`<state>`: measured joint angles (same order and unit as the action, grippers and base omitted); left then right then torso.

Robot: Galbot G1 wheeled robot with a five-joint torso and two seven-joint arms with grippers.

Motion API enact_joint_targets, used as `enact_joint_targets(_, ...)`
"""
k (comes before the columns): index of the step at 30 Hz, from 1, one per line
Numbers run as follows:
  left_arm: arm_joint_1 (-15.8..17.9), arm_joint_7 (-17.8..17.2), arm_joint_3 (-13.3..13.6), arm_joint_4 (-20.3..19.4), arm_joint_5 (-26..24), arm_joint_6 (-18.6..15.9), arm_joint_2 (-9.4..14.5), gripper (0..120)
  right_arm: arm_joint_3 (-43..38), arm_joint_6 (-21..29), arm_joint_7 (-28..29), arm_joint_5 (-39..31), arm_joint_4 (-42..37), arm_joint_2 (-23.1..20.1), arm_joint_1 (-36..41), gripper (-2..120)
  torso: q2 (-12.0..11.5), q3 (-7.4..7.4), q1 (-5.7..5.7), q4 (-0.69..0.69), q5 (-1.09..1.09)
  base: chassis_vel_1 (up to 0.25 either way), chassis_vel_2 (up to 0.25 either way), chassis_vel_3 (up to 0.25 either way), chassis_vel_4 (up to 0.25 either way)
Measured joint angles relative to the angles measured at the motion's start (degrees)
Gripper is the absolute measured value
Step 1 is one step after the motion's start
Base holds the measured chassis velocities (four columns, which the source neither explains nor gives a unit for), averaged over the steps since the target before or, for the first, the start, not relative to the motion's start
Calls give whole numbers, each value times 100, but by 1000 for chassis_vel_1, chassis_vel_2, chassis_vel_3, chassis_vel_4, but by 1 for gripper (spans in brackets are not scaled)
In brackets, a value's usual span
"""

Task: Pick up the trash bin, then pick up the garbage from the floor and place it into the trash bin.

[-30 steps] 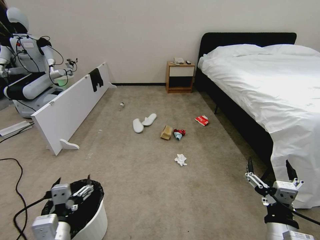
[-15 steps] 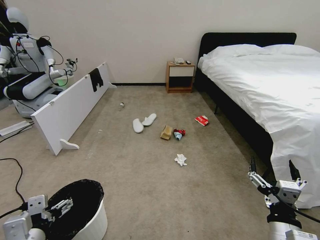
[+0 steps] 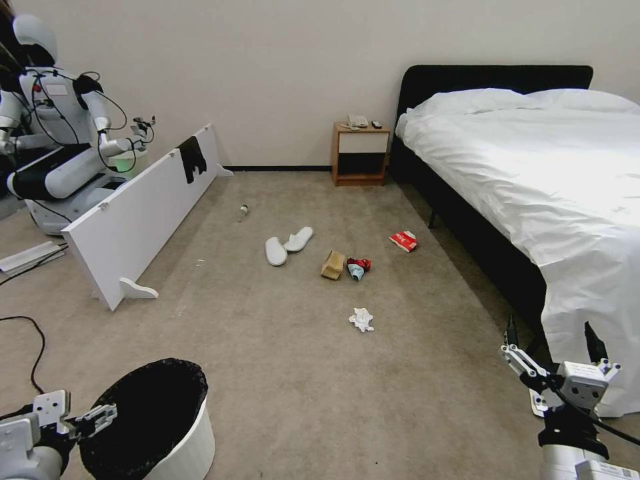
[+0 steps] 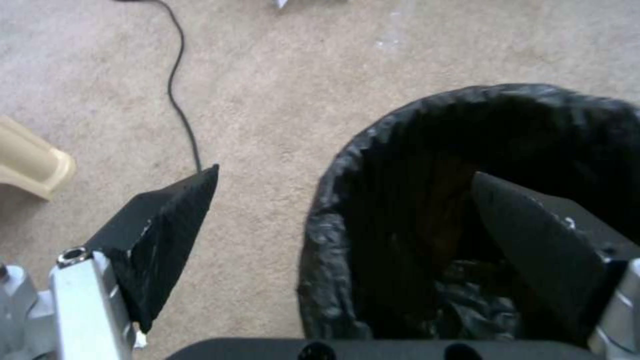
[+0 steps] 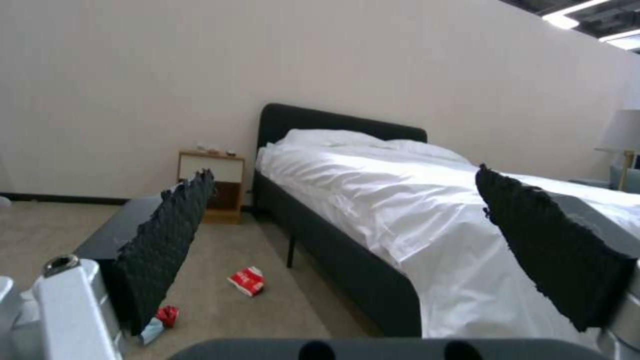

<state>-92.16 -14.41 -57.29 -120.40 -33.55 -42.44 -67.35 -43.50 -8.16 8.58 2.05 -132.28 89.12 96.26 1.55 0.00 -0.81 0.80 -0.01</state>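
At the lower left of the head view, the left gripper [image 3: 93, 419] is being held at the near rim of the trash bin [image 3: 190, 447], its jaws spread wide. In the left wrist view, one jaw is being shown outside the bin [image 4: 467, 150] over the carpet and the other inside the black bag, so the rim is being straddled without being clamped. The bin is standing on the floor [image 3: 287, 373]. A black cable [image 3: 37, 353] is lying on the carpet just beyond the left gripper.

At the lower right of the head view, the right gripper [image 3: 552, 347] is being held above the floor beside the hanging white sheet of the bed [image 3: 533, 167], its jaws wide apart and nothing between them.

Farther up, near the centre of the frame, a crumpled tissue [image 3: 361, 319] is lying alone. Beyond it, a brown paper bag [image 3: 333, 264] and red and blue wrappers [image 3: 358, 267] are lying just beside each other. A red packet [image 3: 404, 241] is lying to their right near the bed, and a pair of white slippers [image 3: 287, 244] to their left. A small bottle [image 3: 243, 213] is lying still farther up.

A long white board [image 3: 133, 220] is standing along the left. A nightstand [image 3: 361, 153] is standing against the far wall.
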Motion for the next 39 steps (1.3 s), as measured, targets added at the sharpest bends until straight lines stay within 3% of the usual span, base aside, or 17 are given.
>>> enact_joint_targets(4, 88, 81, 44, 293, -39, 2, 122, 100, -24, 6, 0, 10, 24, 6, 0, 100, 0, 0, 0, -1, 1, 0, 0, 0, 0)
enact_joint_targets(17, 191, 137, 177, 630, -20, 18, 191, 100, -35, 30, 0, 24, 91, 12, -37, 100, 0, 0, 0, -1, 1, 0, 0, 0, 0)
enact_joint_targets(29, 348, 143, 634, 1068, 138, 26, 132, 100, -52, 77, 0, -17, 142, -30, -122, 100, 0, 0, 0, 0, 1, 0, 0, 0, 0)
enact_joint_targets(39, 427, 141, 783, 1330, 172, 30, 124, 100, -66, 79, 1, -38, 179, -25, -163, 100, 0, 0, 0, -1, 1, 0, 0, 0, 0)
